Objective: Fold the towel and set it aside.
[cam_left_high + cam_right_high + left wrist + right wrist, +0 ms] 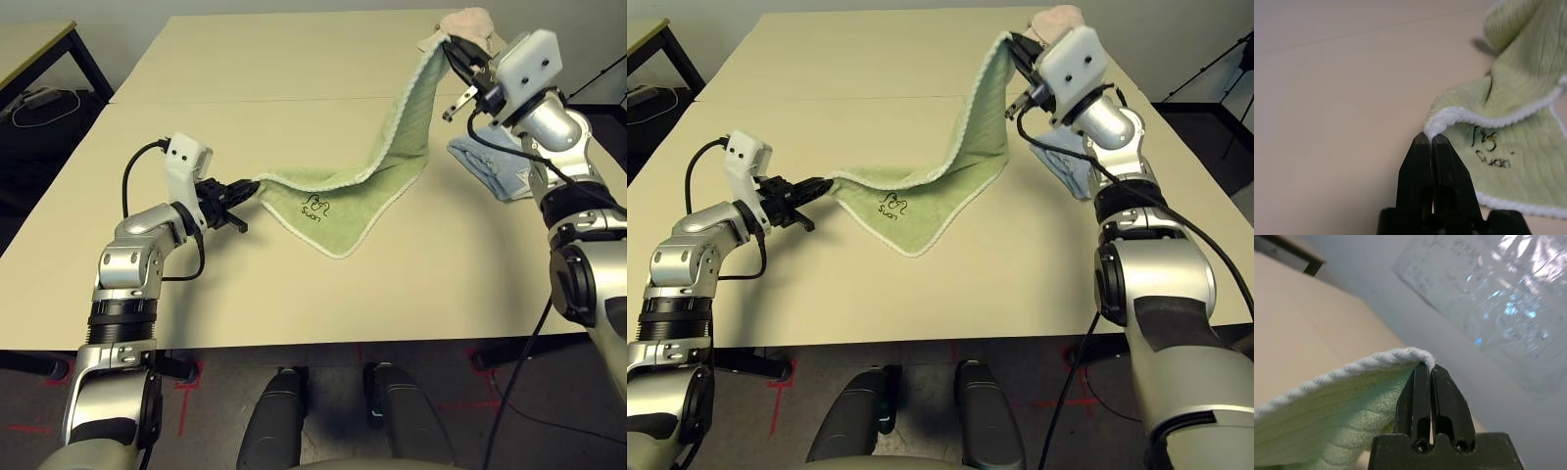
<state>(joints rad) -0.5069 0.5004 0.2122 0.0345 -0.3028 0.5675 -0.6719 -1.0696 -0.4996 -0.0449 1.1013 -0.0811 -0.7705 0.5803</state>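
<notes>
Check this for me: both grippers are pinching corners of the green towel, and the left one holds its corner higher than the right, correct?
Not quite. The right gripper holds its corner of the green towel higher; the left gripper holds its corner low, near the table. The left eye view shows this.

L tool [253, 189] clamped, R tool [453, 44] clamped, raised

Towel [921, 201] slung between both arms' fingers

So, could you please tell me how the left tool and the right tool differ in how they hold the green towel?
The left tool pinches its corner of the green towel low, near the table; the right tool holds its corner raised well above it. The left tool points roughly level; the right tool angles upward. Both are shut on the towel's white stitched edging, with the cloth sagging between them.
</notes>
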